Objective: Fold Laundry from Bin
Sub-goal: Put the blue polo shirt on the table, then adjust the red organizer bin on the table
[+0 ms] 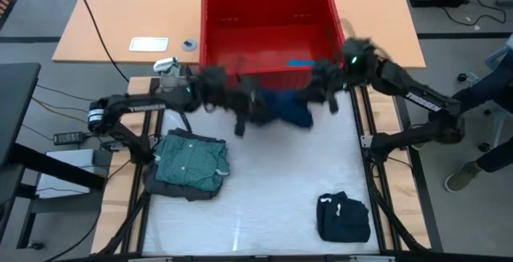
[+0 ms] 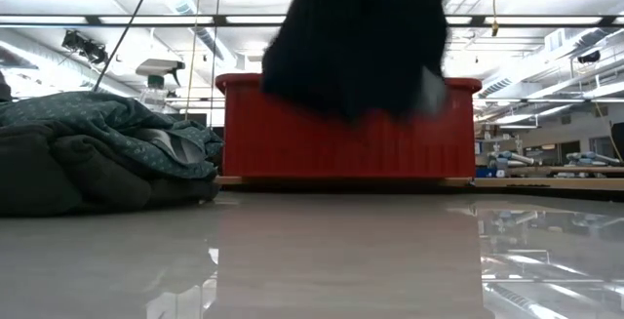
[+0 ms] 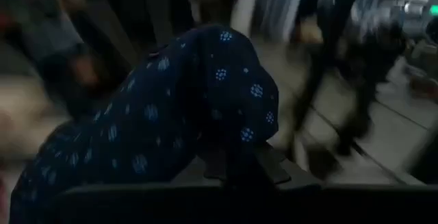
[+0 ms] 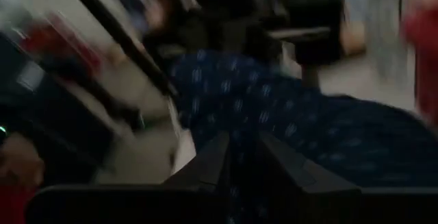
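Note:
The navy dotted garment (image 1: 284, 110) hangs between my two grippers, just in front of the red bin (image 1: 216, 22). In the low view it shows as a dark mass (image 2: 361, 46) clear of the table. My left gripper (image 1: 243, 102) is shut on its left part and my right gripper (image 1: 327, 90) on its right part. A folded teal dotted T-shirt (image 1: 191, 159) lies on a dark grey piece (image 1: 160, 186) at the table's left. A folded dark piece (image 1: 343, 216) lies near the front right. A bright blue piece (image 1: 300, 63) lies in the bin. My left gripper (image 3: 239, 169) has the navy cloth bunched over and between its fingers (image 3: 233, 138). The place of contact is covered by the cloth, so edge or fold cannot be told. The fingers reach about level toward the table's right. The cloth is lifted clear of the table. My right gripper (image 4: 250, 162) pinches navy dotted cloth (image 4: 253, 125) between its two fingers. One layer or several does not show. The fingers slant slightly down toward the table's left. The garment sags from here toward the other gripper, clear of the table.
The bin stands on a wooden table (image 1: 120, 22) behind the white work surface (image 1: 272, 198), whose middle is bare. A white card (image 1: 149, 44) and a small round thing (image 1: 189, 45) lie left of the bin. A person's leg and shoe (image 1: 473, 166) show at the right.

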{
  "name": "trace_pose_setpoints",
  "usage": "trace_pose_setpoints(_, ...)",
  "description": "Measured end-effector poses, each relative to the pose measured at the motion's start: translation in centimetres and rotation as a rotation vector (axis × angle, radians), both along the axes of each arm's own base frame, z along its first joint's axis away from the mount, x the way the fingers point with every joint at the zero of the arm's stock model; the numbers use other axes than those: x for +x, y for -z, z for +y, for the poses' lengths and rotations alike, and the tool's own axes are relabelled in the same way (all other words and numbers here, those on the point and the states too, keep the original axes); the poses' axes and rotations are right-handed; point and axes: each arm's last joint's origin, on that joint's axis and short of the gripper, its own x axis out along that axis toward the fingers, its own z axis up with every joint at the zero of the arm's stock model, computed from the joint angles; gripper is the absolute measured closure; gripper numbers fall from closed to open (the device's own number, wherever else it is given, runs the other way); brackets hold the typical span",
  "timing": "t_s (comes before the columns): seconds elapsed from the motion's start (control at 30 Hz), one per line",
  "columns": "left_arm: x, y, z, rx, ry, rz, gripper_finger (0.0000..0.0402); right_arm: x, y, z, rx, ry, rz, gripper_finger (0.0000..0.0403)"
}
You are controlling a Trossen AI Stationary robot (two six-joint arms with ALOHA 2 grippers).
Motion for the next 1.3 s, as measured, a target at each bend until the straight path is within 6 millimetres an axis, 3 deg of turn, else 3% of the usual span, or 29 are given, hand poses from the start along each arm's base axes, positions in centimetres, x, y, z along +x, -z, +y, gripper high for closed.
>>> trace_pose_setpoints(0.13,2.3,5.6,-4.5,-0.212,-0.044,0.408,0.0348,0.0,3.6,3.0,0.014,0.025,0.291,0.0309)
trace_pose_setpoints(0.23,3.6,9.5,-7.6,-0.309,-0.041,0.625,0.0306,0.0,5.8,4.5,0.032,0.012,0.408,0.0295)
trace_pose_setpoints(0.33,4.1,10.9,-9.7,-0.341,-0.011,0.692,0.0262,0.0,7.3,5.2,0.047,-0.014,0.462,0.0282)
trace_pose_setpoints(0.43,4.3,10.8,-9.9,-0.351,-0.014,0.671,0.0226,-0.2,8.3,5.3,0.067,0.012,0.505,0.0274)
trace_pose_setpoints(0.67,3.3,8.7,-6.4,-0.456,-0.206,0.626,0.0198,-0.6,9.5,4.3,0.051,0.179,0.558,0.0273)
trace_pose_setpoints(0.8,2.8,9.2,-4.1,-0.48,-0.302,0.687,0.0197,-0.8,10.2,3.0,-0.016,0.308,0.581,0.0273)
trace_pose_setpoints(0.97,2.0,10.8,-0.4,-0.463,-0.417,0.798,0.0197,-0.6,11.0,0.5,-0.077,0.494,0.619,0.0273)
trace_pose_setpoints(1.3,-0.3,10.9,8.9,-0.435,-0.533,0.735,0.0196,0.0,13.5,-6.4,-0.105,0.661,0.671,0.0273)
